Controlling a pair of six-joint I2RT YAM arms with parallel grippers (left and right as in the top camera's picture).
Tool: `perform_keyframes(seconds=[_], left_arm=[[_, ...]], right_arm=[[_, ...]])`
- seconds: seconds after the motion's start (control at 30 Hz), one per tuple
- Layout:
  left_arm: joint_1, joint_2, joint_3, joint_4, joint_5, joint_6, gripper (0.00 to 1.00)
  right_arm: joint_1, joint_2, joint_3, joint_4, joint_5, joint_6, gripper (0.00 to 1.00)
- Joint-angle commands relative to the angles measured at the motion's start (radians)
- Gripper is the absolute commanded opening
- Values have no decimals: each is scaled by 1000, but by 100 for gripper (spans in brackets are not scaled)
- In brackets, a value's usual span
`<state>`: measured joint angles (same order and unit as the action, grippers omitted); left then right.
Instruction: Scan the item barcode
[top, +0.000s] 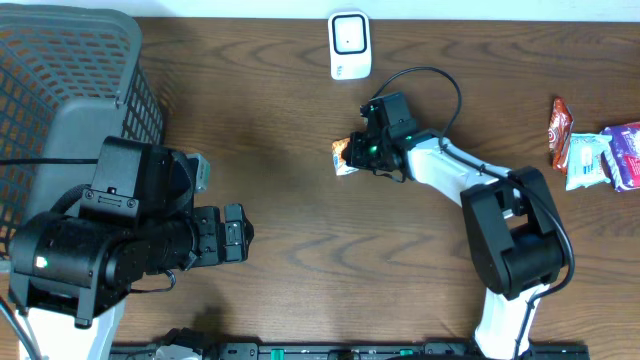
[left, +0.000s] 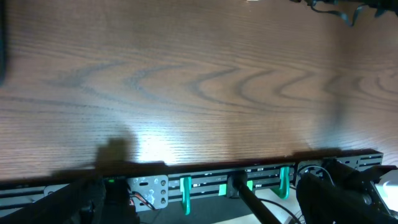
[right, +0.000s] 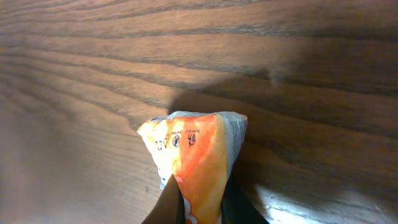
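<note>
Rail hardware (top: 350, 351) of black metal with green clips runs along the near edge of the table (top: 300, 210), a dark brown surface with pronounced wood grain. Just beyond the rail on the left side, the left gripper (top: 234, 238), a black boxy unit, stands with its jaws spread wide over the bare grain. On the right side, the right arm (top: 505, 235), white shell with black joints, reaches inward to the middle of the table. The right gripper (top: 360, 152) is pressed together on the snack packet (right: 193, 149). This is a crinkled, glossy pouch in orange and white foil with fine printed text. Its sealed end is pinched between the dark fingers (right: 166, 205) and its free end splays out against the wood. Farther right lie three more packets (top: 590, 150), red, pale blue and purple. At the far edge, the scanner (top: 350, 45) is a white rounded-rectangular unit, well apart from the held packet. A grey plastic lattice basket (top: 60, 50) fills the far left corner.
</note>
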<state>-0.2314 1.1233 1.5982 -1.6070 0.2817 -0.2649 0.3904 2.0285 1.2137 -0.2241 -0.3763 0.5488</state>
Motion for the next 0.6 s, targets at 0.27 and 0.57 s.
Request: perform_keyframes(seconds=[0.27,0.57], left_arm=[[4,0,7,-19,-6,2,98],[4,0,7,-19,-7,2,98]], right_arm=[[-122,38,23,142,-894,-157,8],[-114,38,23,195,-967,-156,1]])
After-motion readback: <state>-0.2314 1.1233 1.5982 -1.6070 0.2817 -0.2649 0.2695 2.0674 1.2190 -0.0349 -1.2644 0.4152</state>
